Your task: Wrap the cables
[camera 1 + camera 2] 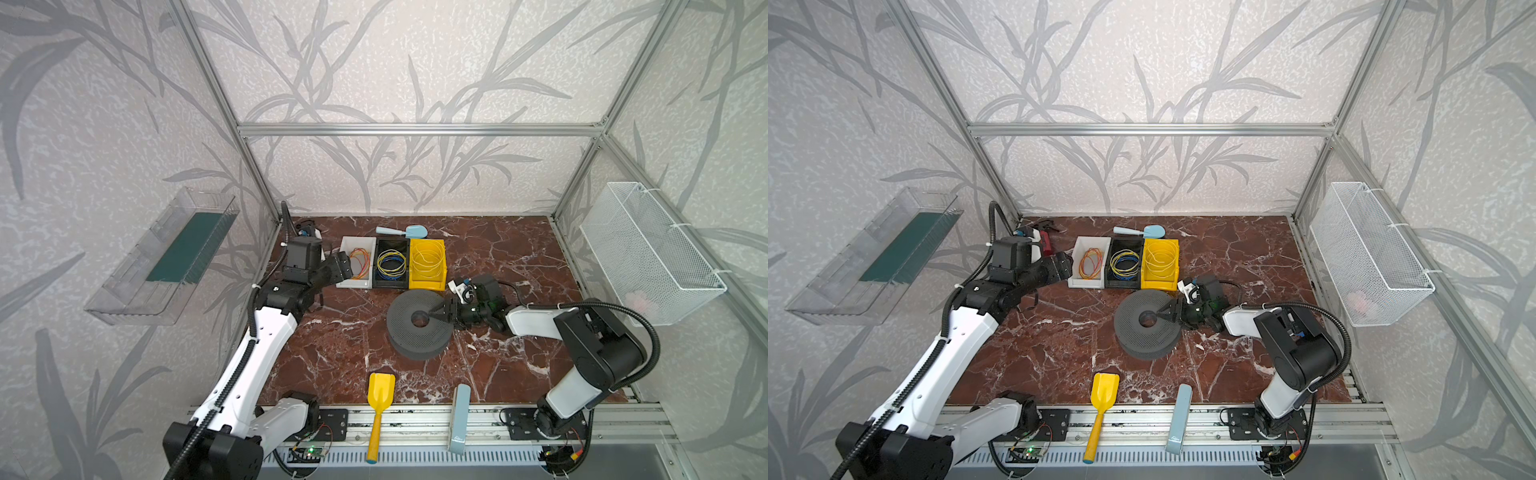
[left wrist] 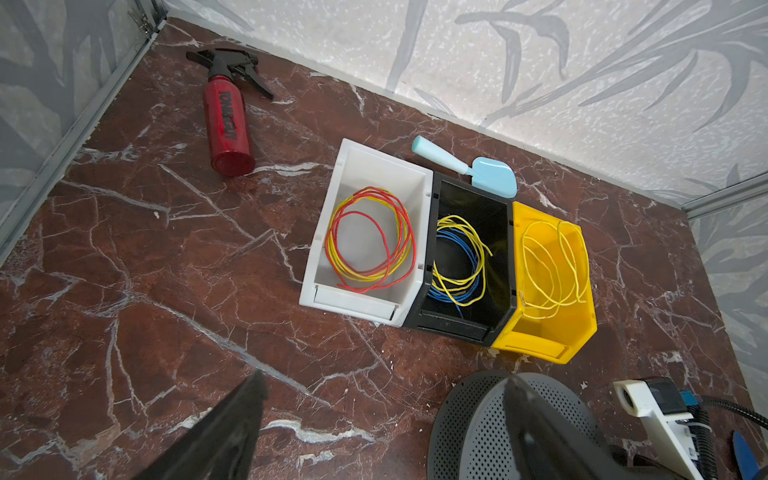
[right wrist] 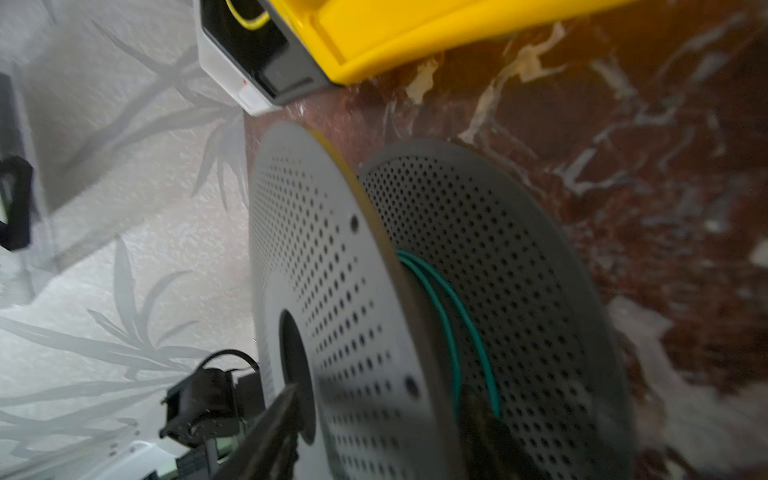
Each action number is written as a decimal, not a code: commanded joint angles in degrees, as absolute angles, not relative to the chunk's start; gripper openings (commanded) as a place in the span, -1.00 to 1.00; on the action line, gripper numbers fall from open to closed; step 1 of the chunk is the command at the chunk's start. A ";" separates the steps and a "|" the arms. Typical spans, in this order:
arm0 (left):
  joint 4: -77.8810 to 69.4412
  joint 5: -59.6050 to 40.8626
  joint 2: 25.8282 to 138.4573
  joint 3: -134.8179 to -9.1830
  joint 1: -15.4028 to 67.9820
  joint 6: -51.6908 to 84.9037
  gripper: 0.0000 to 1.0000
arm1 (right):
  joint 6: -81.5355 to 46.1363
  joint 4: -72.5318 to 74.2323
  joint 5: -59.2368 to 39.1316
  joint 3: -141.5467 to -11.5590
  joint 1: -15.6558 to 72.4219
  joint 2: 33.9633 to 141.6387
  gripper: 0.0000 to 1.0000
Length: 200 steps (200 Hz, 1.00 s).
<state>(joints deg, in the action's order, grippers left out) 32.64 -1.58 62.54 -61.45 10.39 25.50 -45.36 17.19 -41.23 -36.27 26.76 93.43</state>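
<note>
The cables (image 2: 552, 266), one thin pale-yellow wire, lie in loose loops inside the yellow bin (image 2: 548, 340), and neither of my claws is on them. Starting at the left in both top views, my left claw (image 1: 348, 268) hangs just beside the white bin (image 1: 359, 241), jaws spread wide and empty. In the left wrist view its fingers (image 2: 232, 432) frame the marble table (image 2: 145, 270) and part of the grey spool. The white bin holds a red-and-yellow wire coil (image 2: 370, 239). Touching it on the right, the black bin (image 2: 457, 324) holds a blue-and-yellow coil (image 2: 457, 262), and the yellow bin touches that one in turn. In front of the yellow bin a grey perforated spool (image 1: 415, 336) lies flat on the table, with green wire (image 3: 449, 324) round its core. My right claw (image 1: 434, 314) reaches over the spool from the right, released. Its jaws stand parted with the upper flange between them, one finger (image 3: 274, 432) on top by the hub hole and the other between the flanges.
</note>
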 commanded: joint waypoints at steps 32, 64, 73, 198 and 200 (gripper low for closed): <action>34.29 -1.41 63.66 -63.37 10.55 24.60 0.81 | -28.13 -7.92 -30.52 -42.84 25.79 80.70 0.48; 34.35 -0.84 64.07 -62.81 10.55 23.73 0.81 | -23.87 -16.45 -25.91 -46.61 23.90 74.91 0.46; 34.36 -0.71 64.15 -62.70 10.55 23.41 0.81 | -22.54 -17.89 -23.66 -48.19 23.85 73.99 0.44; 31.54 -5.20 65.48 -58.89 10.58 23.33 0.74 | -5.65 -29.85 -9.83 -90.95 23.47 107.10 0.01; 31.55 -5.25 65.48 -58.84 10.55 23.30 0.74 | -5.39 -30.07 -9.53 -91.69 23.47 107.74 0.01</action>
<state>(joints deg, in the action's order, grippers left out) 31.68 -4.19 65.47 -59.37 10.39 23.57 -10.22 -24.45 -12.67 -84.58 23.62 101.78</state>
